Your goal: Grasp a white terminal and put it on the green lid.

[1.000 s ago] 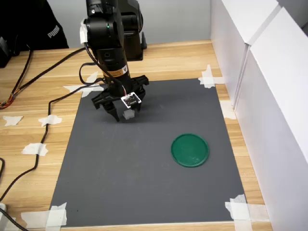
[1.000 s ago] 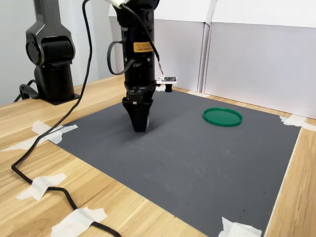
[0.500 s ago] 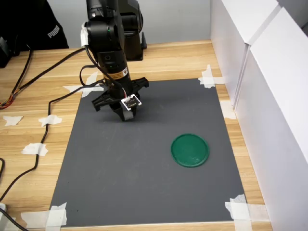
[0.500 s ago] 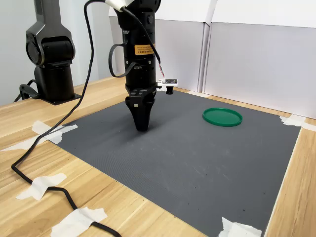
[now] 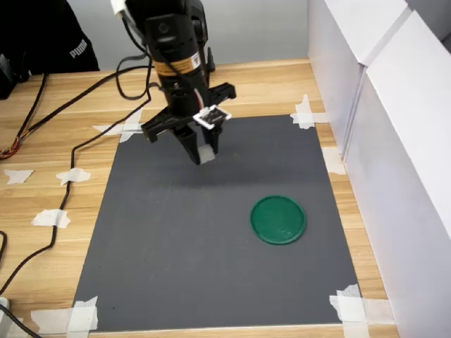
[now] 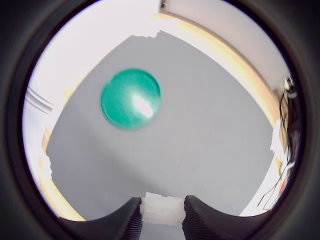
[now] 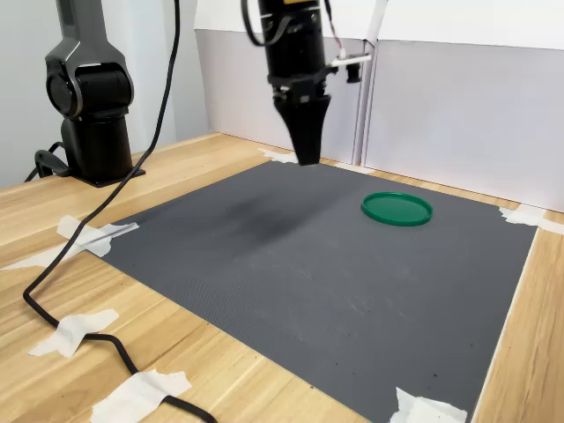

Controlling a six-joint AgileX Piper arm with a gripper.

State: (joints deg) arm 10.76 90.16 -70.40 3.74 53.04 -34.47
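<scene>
High above the grey mat hangs my gripper (image 5: 204, 156), shut on the white terminal (image 5: 207, 154). In the wrist view the small whitish ridged block (image 6: 162, 209) sits clamped between the two black fingers (image 6: 121, 224). The green lid (image 5: 278, 220) lies flat on the mat, toward the first exterior view's lower right of the gripper and well apart from it. The lid (image 6: 131, 98) shows whole in the wrist view, with glare on it. In the second exterior view the gripper (image 7: 307, 159) hovers left of the lid (image 7: 397, 209); the terminal is hidden there.
The grey mat (image 5: 211, 282) is taped to the wooden table with white tape pieces (image 5: 304, 113). White walls (image 5: 380, 141) stand along the first exterior view's right. A black cable (image 7: 79, 326) crosses the table, and another black arm base (image 7: 88, 106) stands at the second exterior view's left.
The gripper closed on the white terminal on the mat, then rose with it and shifted toward the green lid.
</scene>
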